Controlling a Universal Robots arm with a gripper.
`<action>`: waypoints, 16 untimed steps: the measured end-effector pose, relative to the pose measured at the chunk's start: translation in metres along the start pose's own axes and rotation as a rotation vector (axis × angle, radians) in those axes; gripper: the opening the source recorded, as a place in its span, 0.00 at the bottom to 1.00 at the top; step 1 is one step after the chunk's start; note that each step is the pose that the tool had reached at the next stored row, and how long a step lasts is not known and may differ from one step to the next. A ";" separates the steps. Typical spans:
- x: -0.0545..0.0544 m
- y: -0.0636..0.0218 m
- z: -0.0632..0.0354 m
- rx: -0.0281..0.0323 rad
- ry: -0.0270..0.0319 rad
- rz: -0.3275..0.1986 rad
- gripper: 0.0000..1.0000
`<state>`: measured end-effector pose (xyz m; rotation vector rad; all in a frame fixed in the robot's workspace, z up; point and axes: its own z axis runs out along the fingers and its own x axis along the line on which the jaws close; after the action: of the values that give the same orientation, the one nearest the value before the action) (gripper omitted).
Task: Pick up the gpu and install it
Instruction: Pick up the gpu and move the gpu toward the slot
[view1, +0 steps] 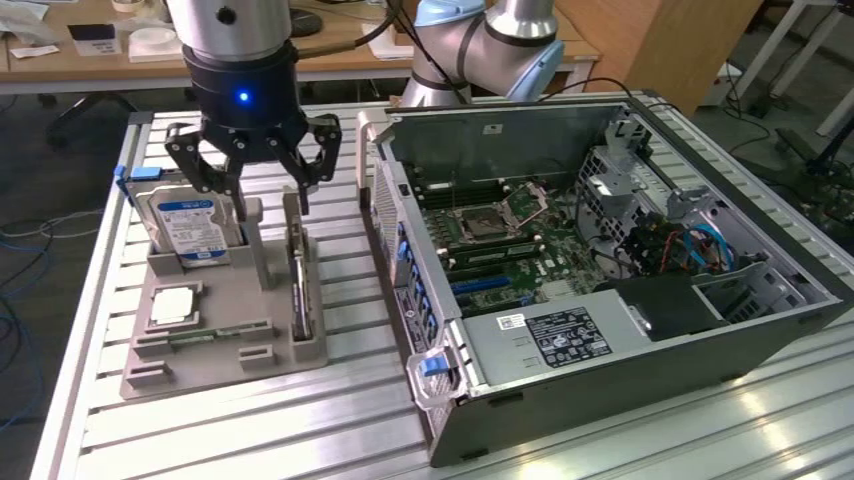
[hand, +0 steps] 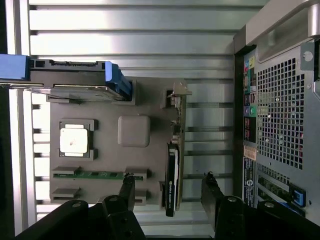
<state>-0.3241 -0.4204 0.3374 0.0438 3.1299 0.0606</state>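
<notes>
Gpu (view1: 302, 300) (hand: 171, 165): thin, flat, dark circuit card with a grey metal bracket along one end. It stands on its long edge in a slot of the grey moulded parts holder (view1: 200, 378) (hand: 102, 115), on the side of the holder nearest the computer. Not lifted and not installed.

Gripper (view1: 264, 200) (hand: 169, 176): black, multi-jointed fingers, spread wide, nothing in its grasp. It hangs above the holder. In the wrist view the card's top edge runs between the two fingertips, with clear space on both sides. No contact seen.

Same holder, away from the card:
- silver hard drive with a blue-and-white label (view1: 187, 228) (hand: 75, 89), upright in its slot at the far end, blue tabs at its sides
- square silver processor chip (view1: 174, 305) (hand: 74, 140), flat in a recess
- narrow green memory stick (view1: 200, 337) (hand: 90, 175), lying in a slot just beside the chip

Open dark-grey tower computer case (view1: 641, 370) (hand: 280, 110) lies on its side on the exterior view's right, near the holder but apart from it. Motherboard and cables are exposed; its perforated rear panel faces the holder.

All of this rests on a slotted aluminium table (view1: 334, 420) (hand: 130, 30).
</notes>
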 end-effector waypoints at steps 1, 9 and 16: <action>0.000 -0.0001 0.0018 0.0000 0.0001 0.000 0.65; -0.001 -0.0006 0.0164 0.0015 0.0002 0.000 0.65; -0.001 -0.0011 0.0292 0.0031 0.0001 0.000 0.65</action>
<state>-0.3229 -0.4204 0.3083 0.0437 3.1301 0.0558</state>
